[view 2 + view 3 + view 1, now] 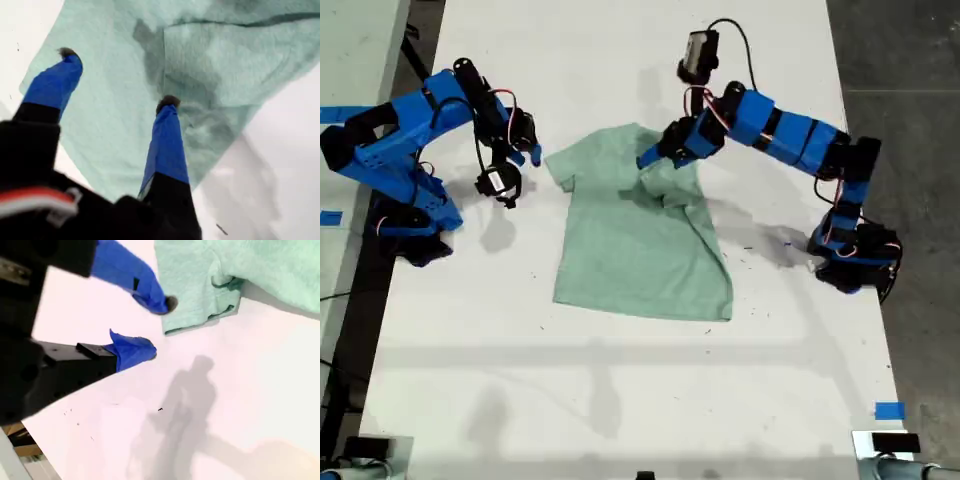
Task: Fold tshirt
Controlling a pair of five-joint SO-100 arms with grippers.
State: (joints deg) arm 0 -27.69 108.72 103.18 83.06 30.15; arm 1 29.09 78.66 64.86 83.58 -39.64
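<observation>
My first tool [116,77] sits closest to its own camera: two blue fingers [167,145] spread wide, hanging over the tshirt [125,100] with nothing between them. In the exterior view this tool [658,152] is over the shirt's upper part, beside a bunched, partly turned-over sleeve.

The tshirt [640,240] lies on the white surface [620,400], roughly in the middle between the two arms, mostly flat but rumpled near the collar.

My second tool [160,327] hovers over bare surface just off the shirt's other sleeve [200,305]; its fingers are apart and grip nothing. In the exterior view it [525,150] is just beside that sleeve, not touching it.

What could go wrong, as I judge it:
- The first tool, closing on the bunched cloth, may pinch several layers at once and drag the whole shirt rather than fold one part.
- Its fingertips may press into the surface and slip off the thin cloth.
- The second tool, being off the cloth, may shut on nothing, or push the sleeve edge into a wrinkle.
- One-sided pulling would skew the shirt on the surface.

Count: one tshirt, two arms, two tools, one surface, and blue tape marks [888,410] near the surface's edges.
</observation>
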